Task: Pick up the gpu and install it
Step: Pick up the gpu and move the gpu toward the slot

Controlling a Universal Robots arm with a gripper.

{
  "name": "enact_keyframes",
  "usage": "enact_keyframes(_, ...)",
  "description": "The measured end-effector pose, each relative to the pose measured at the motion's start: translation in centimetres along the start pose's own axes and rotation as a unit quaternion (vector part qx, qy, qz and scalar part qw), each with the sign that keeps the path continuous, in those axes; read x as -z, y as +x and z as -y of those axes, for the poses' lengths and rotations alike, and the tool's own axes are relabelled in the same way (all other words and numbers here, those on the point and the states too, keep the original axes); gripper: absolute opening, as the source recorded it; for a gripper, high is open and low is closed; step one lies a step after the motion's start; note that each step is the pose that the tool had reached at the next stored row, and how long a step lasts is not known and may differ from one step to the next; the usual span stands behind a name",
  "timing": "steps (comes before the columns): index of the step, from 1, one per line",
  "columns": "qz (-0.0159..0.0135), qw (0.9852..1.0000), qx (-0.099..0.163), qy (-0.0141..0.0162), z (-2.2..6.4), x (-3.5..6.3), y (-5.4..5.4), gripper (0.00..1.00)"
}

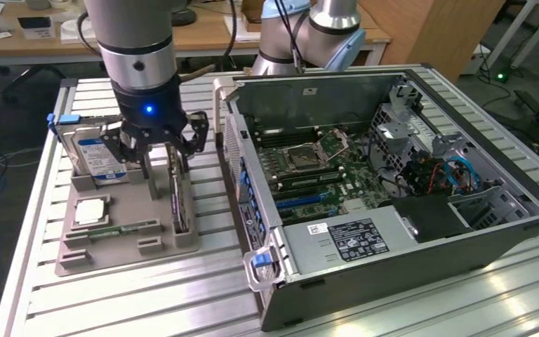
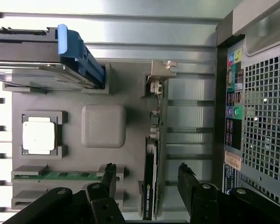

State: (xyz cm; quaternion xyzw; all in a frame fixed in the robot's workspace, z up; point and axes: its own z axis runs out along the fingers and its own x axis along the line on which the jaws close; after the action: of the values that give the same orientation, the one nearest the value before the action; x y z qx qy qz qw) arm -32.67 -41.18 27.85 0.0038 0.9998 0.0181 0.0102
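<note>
Exterior view: slatted aluminium table (image 1: 110,295) carries a grey fixture tray (image 1: 138,205) toward the exterior view's left and an open computer case (image 1: 391,274) just beside it on the right, motherboard (image 1: 325,175) exposed. The gpu (image 1: 180,205) stands on edge in a slot along the tray's edge nearest the case, with only a narrow strip of table between that edge and the case wall. The hard drive (image 1: 96,158) stands upright at the tray's far corner, away from the case; open tray floor lies between it and the card. The claw (image 1: 165,168) hangs from the arm directly over the card's far end, its jaws spread wide and holding nothing.

Wrist view: the gpu (image 2: 154,158) is seen edge-on, pale bracket (image 2: 161,70) at its far end. The claw (image 2: 146,169) straddles it, one of the fingers (image 2: 107,179) over the tray side, the other toward the case's rear panel (image 2: 261,116); a gap shows on both sides of the card, no contact visible. The memory stick (image 2: 56,175) lies near the tray-side finger. The processor (image 2: 39,133) and a square grey block (image 2: 103,126) sit well clear of the card, and the hard drive (image 2: 42,51) lies beyond them.
</note>
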Motion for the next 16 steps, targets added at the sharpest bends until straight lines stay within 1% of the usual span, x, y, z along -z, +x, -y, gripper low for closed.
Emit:
enact_keyframes(2, 0.0000, 1.0000, 0.000, 0.0000, 0.07, -0.36, -0.1, 0.65)
enact_keyframes(7, 0.0000, 1.0000, 0.000, 0.0000, 0.24, -1.28, -0.6, 0.65)
enact_keyframes(11, 0.0001, 1.0000, -0.001, 0.0000, 0.59, -2.01, -0.7, 0.65)
enact_keyframes(16, 0.0001, 1.0000, -0.001, 0.0000, 0.71, -2.90, -0.7, 0.65)
